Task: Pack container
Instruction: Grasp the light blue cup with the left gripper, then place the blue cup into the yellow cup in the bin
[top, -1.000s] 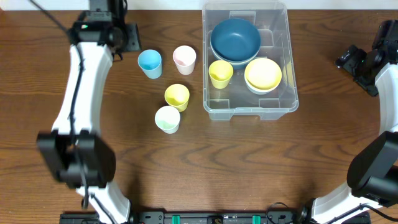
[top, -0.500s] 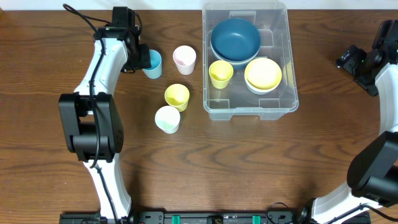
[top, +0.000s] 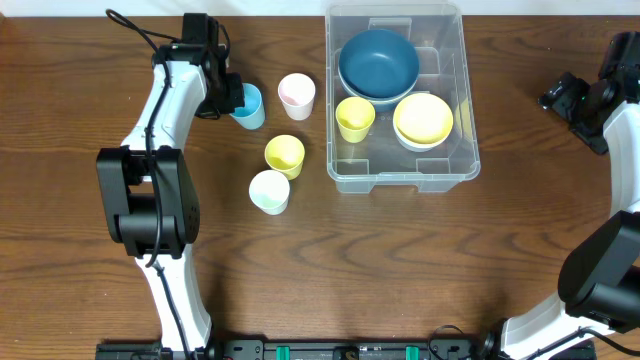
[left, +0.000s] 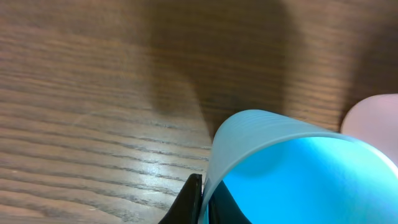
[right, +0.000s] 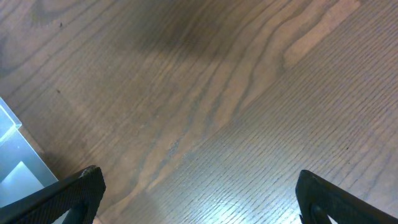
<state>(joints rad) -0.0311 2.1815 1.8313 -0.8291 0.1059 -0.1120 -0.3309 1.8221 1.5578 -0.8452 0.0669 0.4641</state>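
The clear container (top: 402, 170) stands at the back right of centre, holding a dark blue bowl (top: 378, 62), a yellow bowl (top: 423, 117) stacked on a white one, and a yellow cup (top: 354, 118). My left gripper (top: 232, 98) is shut on the rim of the blue cup (top: 247, 105); in the left wrist view one finger (left: 191, 200) is outside the cup's wall (left: 261, 137) and the other inside. My right gripper (top: 560, 97) hovers open over bare table at the far right, its fingertips (right: 84, 186) wide apart.
A pink cup (top: 297, 94) stands just right of the blue one, its edge (left: 373, 115) visible in the left wrist view. A yellow cup (top: 285, 154) and a pale green cup (top: 269, 191) sit on the table left of the container.
My left arm came down almost straight onto the blue cup, and its jaws closed on the cup's rim. The right arm has not moved.
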